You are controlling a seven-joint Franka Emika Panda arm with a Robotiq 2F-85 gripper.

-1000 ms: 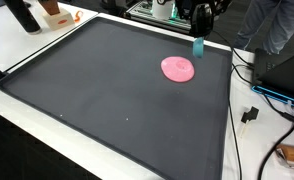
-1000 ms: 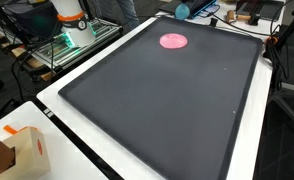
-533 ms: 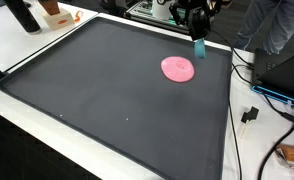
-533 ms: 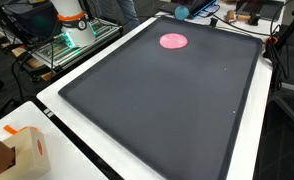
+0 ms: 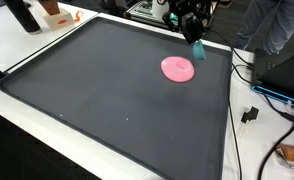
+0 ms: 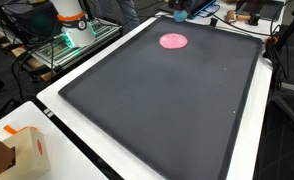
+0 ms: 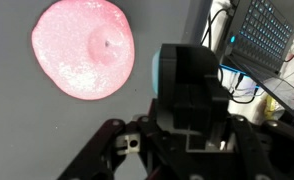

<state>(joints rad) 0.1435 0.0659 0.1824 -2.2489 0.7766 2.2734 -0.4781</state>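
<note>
The Robotiq gripper point(image 5: 195, 37) hangs over the edge of the large dark grey rectangular mat point(image 5: 107, 95) that lies nearest the arm's base, close to one corner of that edge. Its claw is clamped on a small teal round object point(image 5: 198, 51), which is lifted clear of the mat and tilted off upright. In an exterior view the teal object point(image 6: 179, 14) shows only as a small patch at that same edge. In the wrist view it point(image 7: 179, 72) sits behind the black fingers, so the object itself is partly hidden behind them.

A flat round disc of glittery pink material point(image 5: 178, 68) lies on the mat near the same edge, just inward from the gripper and apart from the teal object. Both exterior views show the disc point(image 6: 173, 41) flat on the mat. The wrist view shows the disc point(image 7: 84, 52) to one side of the teal object, with a small raised nub at its middle.

The mat covers most of a white table point(image 5: 22, 55), leaving a pale border around it. Dark cables point(image 5: 249, 72) run along the border beside the corner nearest the gripper. A small cardboard box point(image 6: 27, 152) stands off the table beyond the opposite corner, well apart from the gripper.
</note>
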